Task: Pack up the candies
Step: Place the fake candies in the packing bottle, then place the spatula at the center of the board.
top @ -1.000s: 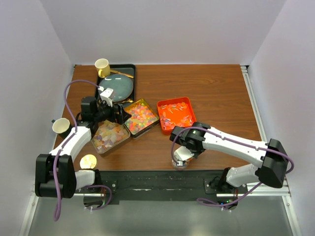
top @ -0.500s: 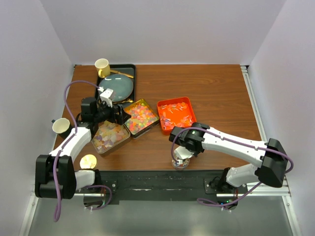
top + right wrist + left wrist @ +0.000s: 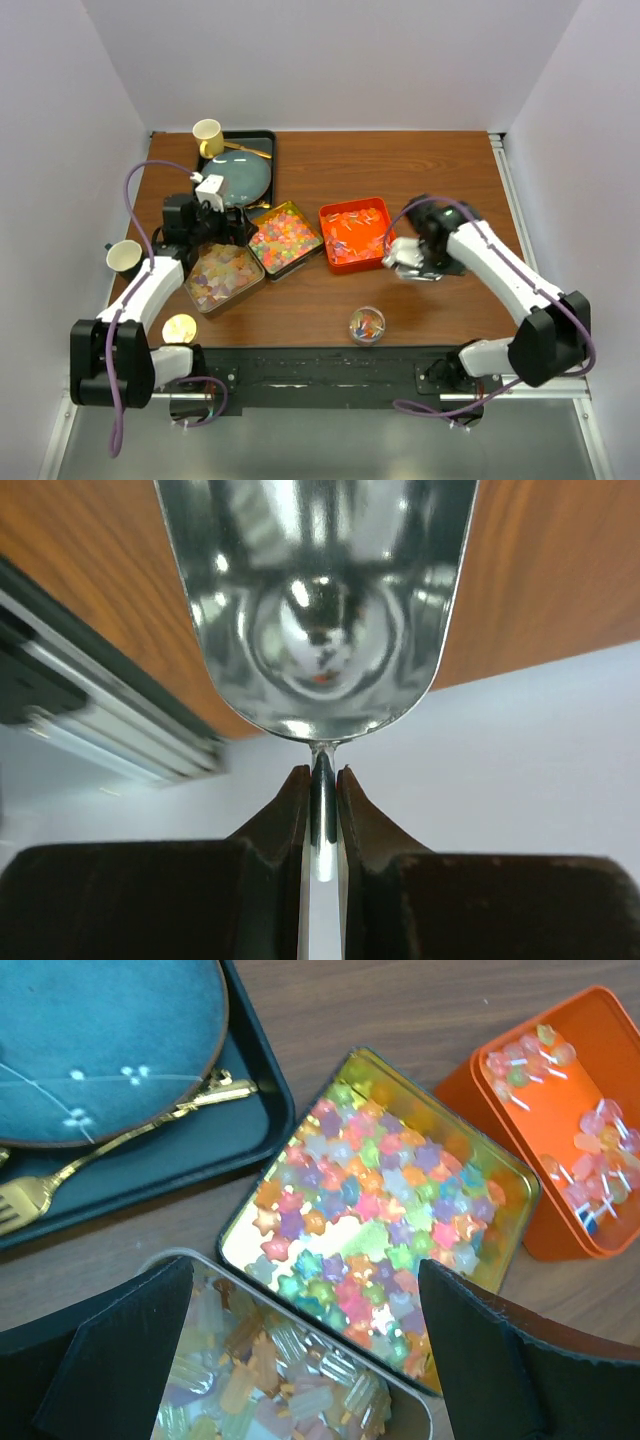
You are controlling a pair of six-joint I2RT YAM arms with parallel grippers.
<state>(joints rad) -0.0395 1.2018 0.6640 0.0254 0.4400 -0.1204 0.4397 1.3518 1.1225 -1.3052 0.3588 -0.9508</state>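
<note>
Moves right pincer (image 3: 321,780) off the jar (image 3: 367,325), now well behind, pinching the scoop (image 3: 320,590) to set it down on the table; holds left pincer (image 3: 305,1345) spread above candies (image 3: 370,1200).

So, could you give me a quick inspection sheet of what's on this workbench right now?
Surface: brown wooden table.
Job's things: pastel candies in a silver tin, multicolour stars in a gold tin, red-white ones in an orange box; some in a small jar.
Clutter: black tray with blue plate and gold fork; one cup at its far corner, another cup at the left edge; gold lid.
Grippers: left gripper open above the tins; right gripper shut on a metal scoop.
Cables: purple cable looping along each arm.
Surroundings: white walls on three sides.
</note>
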